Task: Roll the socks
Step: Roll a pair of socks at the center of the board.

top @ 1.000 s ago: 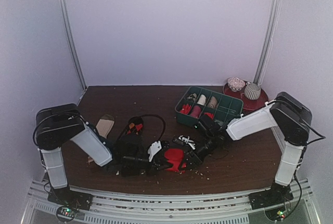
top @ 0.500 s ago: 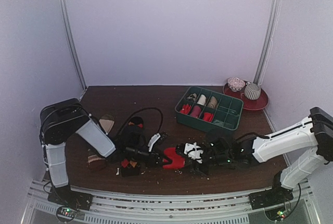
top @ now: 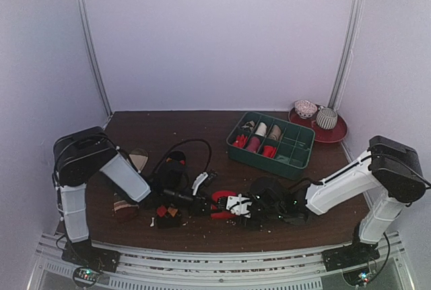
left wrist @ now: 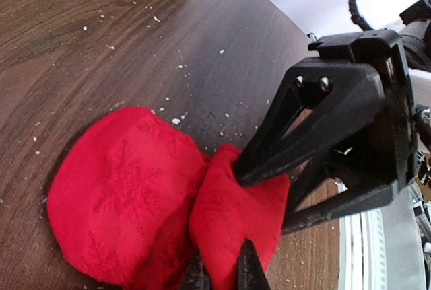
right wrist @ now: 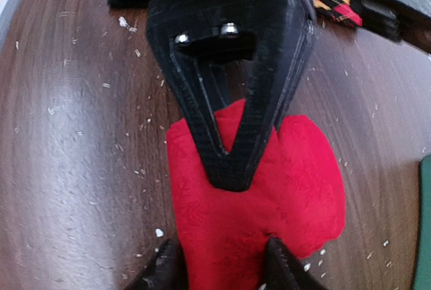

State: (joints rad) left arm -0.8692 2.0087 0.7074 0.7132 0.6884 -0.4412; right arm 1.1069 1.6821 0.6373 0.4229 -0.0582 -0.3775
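Red sock (left wrist: 121, 196) lies bunched on the brown bench (left wrist: 101, 68), near its front edge. Your left tool (left wrist: 222, 273) is clenched on a pinch of the fabric. Your right tool (right wrist: 219, 270) straddles the opposite side, jaws apart. Close it on a full fold before turning, and keep the roll tight.

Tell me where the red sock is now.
Top view: the red sock lies at the table's near edge, centre, pinched by the left claw, straddled by the right claw.
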